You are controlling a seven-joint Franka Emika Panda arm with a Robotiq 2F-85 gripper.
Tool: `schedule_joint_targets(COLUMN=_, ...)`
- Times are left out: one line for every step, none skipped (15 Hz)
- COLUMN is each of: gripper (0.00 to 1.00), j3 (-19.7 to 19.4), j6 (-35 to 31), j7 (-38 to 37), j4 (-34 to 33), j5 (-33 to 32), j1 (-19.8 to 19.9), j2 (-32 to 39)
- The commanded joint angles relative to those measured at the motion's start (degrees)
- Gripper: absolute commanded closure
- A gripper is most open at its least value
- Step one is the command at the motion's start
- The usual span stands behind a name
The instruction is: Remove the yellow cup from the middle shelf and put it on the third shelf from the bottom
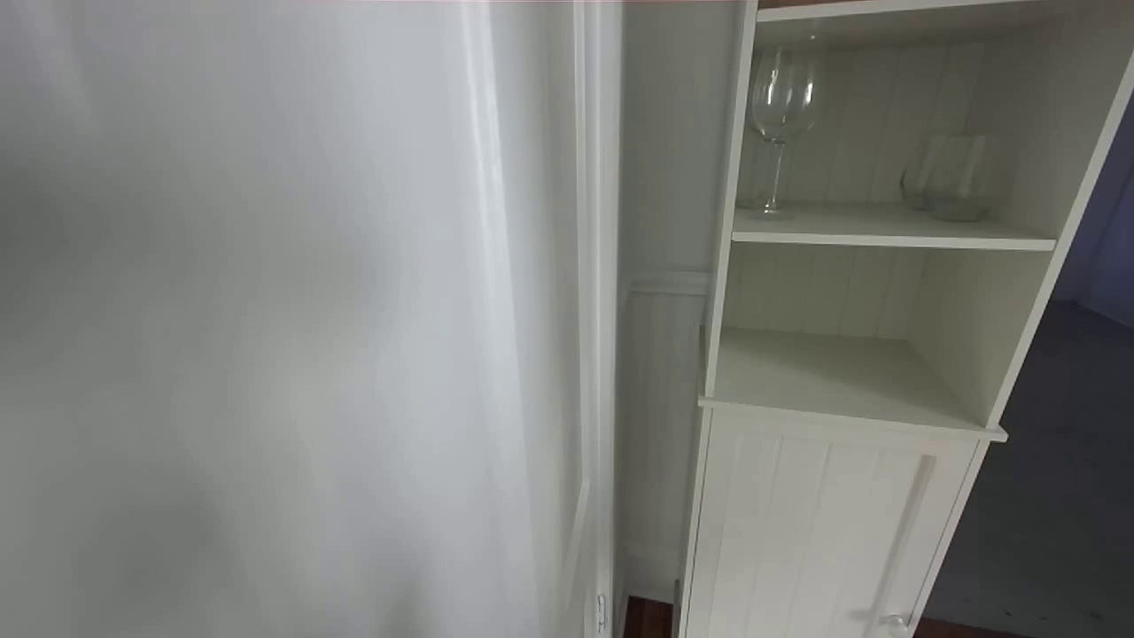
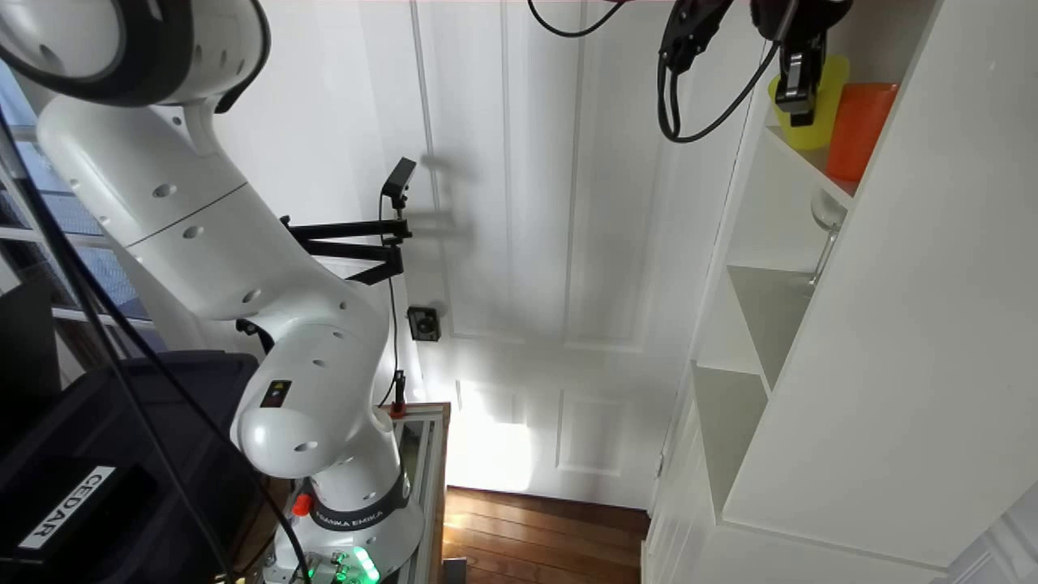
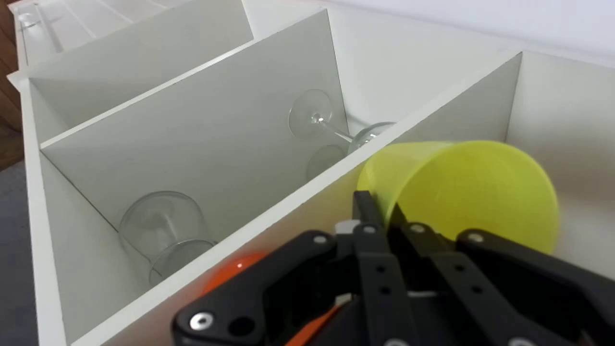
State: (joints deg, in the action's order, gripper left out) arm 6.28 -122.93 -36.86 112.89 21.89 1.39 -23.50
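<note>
Yellow tumbler [image 3: 466,192] is on the upper shelf [image 3: 288,206], mouth up, just beside the orange tumbler [image 2: 861,130]; can't tell if those two touch, or if the base carries the full weight; gripper [image 3: 387,216] is pinched on the yellow wall at the rim, one jaw inside the mouth, one outside.

Counting the door-top ledge [image 1: 833,377] as one and the middle shelf [image 1: 890,240], the one with the stemmed wine glass [image 1: 780,133], as two, this is third from the bottom; my read: placing, nearly done, release left.

Handling: looks like thin plastic, so light, a bit springy, not fragile; smooth wall, may slip or pivot in a one-sided pinch; rim is the right place to hold, full width may be too much for the jaws; light squeeze only, a hard one would oval the mouth.

For release: spread slowly, back straight out along the tumbler's axis; inner jaw could hook the rim and tip it, outer jaw could shove the orange one.
</note>
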Motion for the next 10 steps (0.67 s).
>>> schedule_joint_targets(gripper=0.71, j3=0.6, j6=-0.3, j7=-2.8, j4=-2.9, j5=-1.4, j1=-0.1, j2=2.4)
schedule_joint_targets(gripper=0.69, j3=0.6, j6=-0.2, j7=-2.9, j4=-3.2, j5=-1.6, j1=-0.1, j2=2.7)
schedule_joint_targets(gripper=0.64, j3=0.6, j6=-0.1, j7=-2.9, j4=-3.4, j5=-1.6, j1=-0.2, j2=3.1)
schedule_joint_targets(gripper=0.56, j3=0.5, j6=-0.1, j7=-2.9, j4=-3.7, j5=-1.5, j1=-0.3, j2=3.4)
schedule_joint_targets(gripper=0.49, j3=0.5, j6=-0.1, j7=-2.9, j4=-3.9, j5=-1.6, j1=-0.3, j2=3.6)
schedule_joint_targets(gripper=0.43, j3=0.5, j6=-0.2, j7=-3.0, j4=-4.1, j5=-1.6, j1=-0.4, j2=3.8)
schedule_joint_targets(gripper=0.35, j3=0.5, j6=-0.1, j7=-3.0, j4=-4.3, j5=-1.6, j1=-0.4, j2=4.1)
schedule_joint_targets(gripper=0.29, j3=0.5, j6=-0.2, j7=-3.0, j4=-4.4, j5=-1.6, j1=-0.4, j2=4.3)
schedule_joint_targets(gripper=0.23, j3=0.5, j6=-0.3, j7=-2.9, j4=-4.6, j5=-1.5, j1=-0.5, j2=4.5)
schedule_joint_targets(gripper=0.15, j3=0.6, j6=-0.6, j7=-3.0, j4=-4.8, j5=-1.5, j1=-0.6, j2=4.8)
